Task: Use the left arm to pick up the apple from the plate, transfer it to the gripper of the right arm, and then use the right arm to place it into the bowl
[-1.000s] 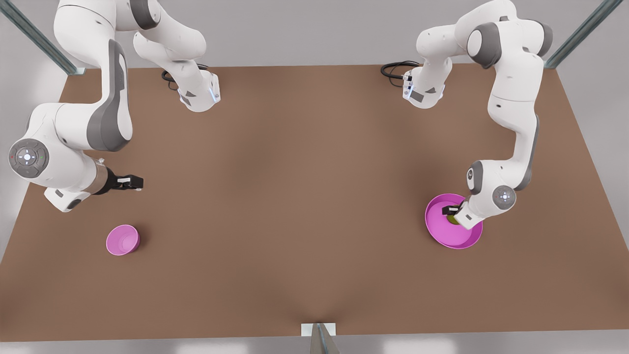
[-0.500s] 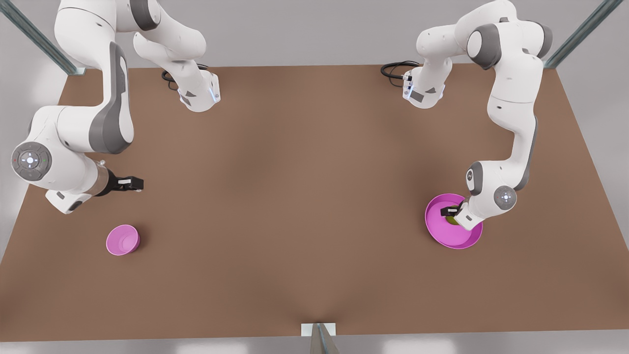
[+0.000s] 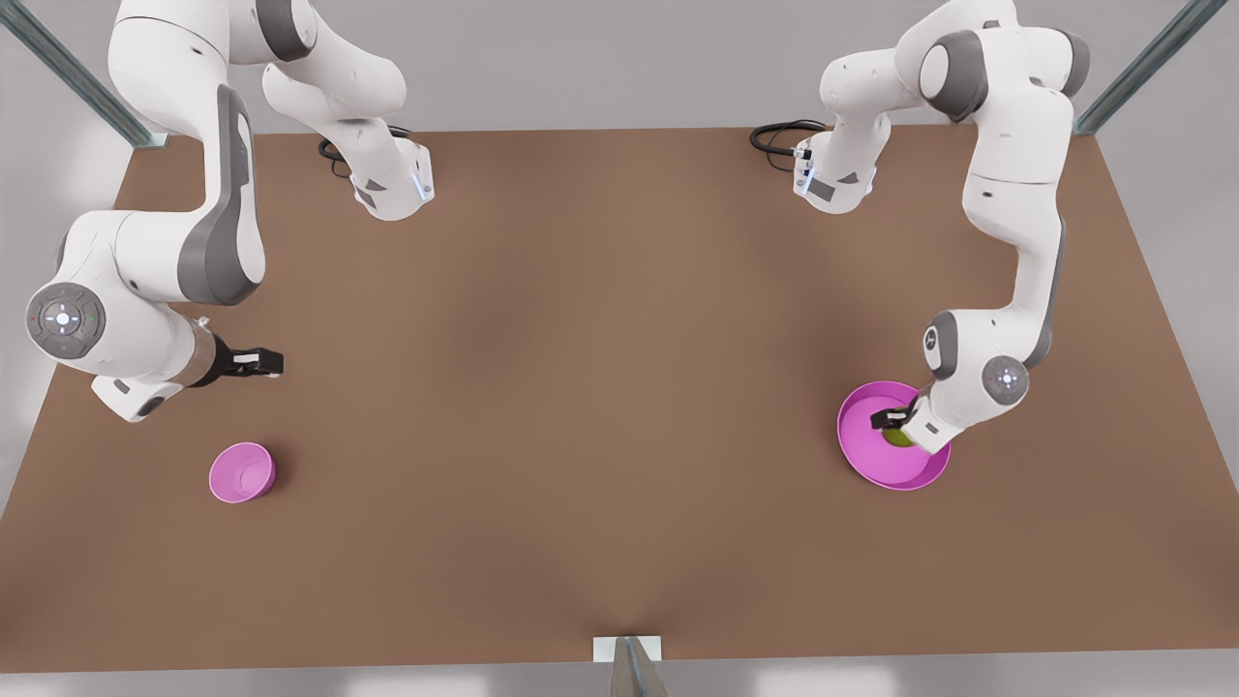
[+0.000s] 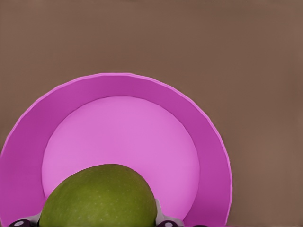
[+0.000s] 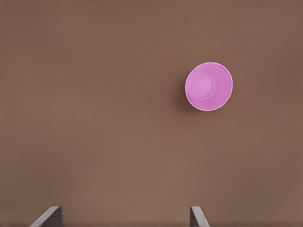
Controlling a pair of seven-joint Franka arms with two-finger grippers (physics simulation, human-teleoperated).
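we are seeing bare worktop point(image 3: 581, 387) lying open between the plate point(image 3: 871, 465) and the bowl point(image 3: 242, 472), with nothing standing in a gripper's way.

**Around the work area: table, frame and cables**

A wide brown table point(image 3: 600, 387) takes most of the front view. Its surface is plain and matte, with a softer, lighter zone in the middle. Behind the table stands a pale grey wall point(image 3: 600, 58). Two metal frame bars run diagonally in the upper corners, one at the front view's left point(image 3: 73, 73) and one at the front view's right point(image 3: 1142, 63). At the near edge of the table, in the centre, a small white bracket point(image 3: 627, 647) holds another metal bar point(image 3: 637, 676). Two black cables lie coiled on the far part of the table, one at the left point(image 3: 334, 155) and one at the right point(image 3: 779, 136).
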